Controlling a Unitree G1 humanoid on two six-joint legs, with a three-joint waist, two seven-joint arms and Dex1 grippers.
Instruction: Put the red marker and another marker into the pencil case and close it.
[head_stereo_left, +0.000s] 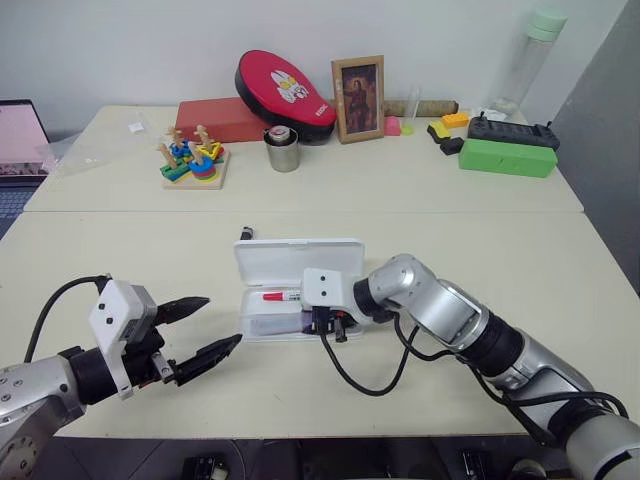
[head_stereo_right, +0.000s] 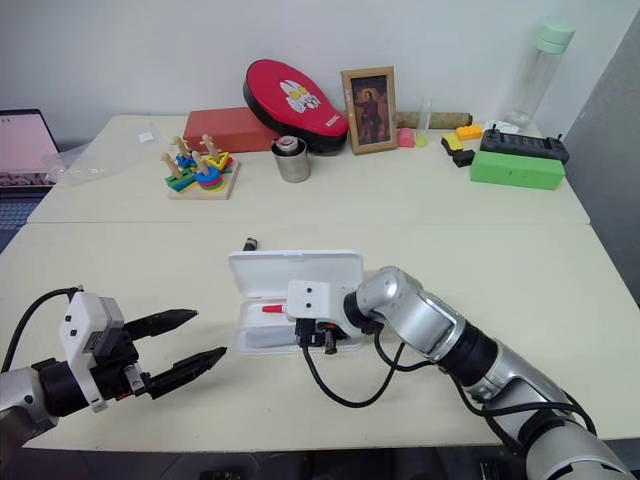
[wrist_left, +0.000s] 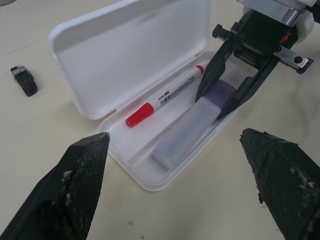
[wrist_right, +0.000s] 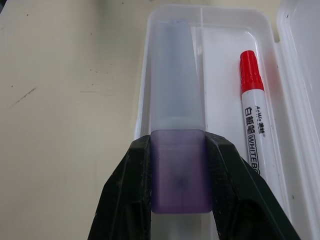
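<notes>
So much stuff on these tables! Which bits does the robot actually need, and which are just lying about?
Needed:
- pencil case, open
- red marker, lying inside
- lilac marker, held in the case by the right gripper

Lying about:
- green box
- picture frame
- metal cup
- stacking toy
- small black object

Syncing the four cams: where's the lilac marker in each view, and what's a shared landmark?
Left eye: lilac marker in the near side of the open pencil case.
Right eye: same spot, near compartment.
Left wrist: lying in the case, right gripper clamped on its purple end.
Right wrist: between the black fingers.
Landmark: red marker, alongside it in the case.
</notes>
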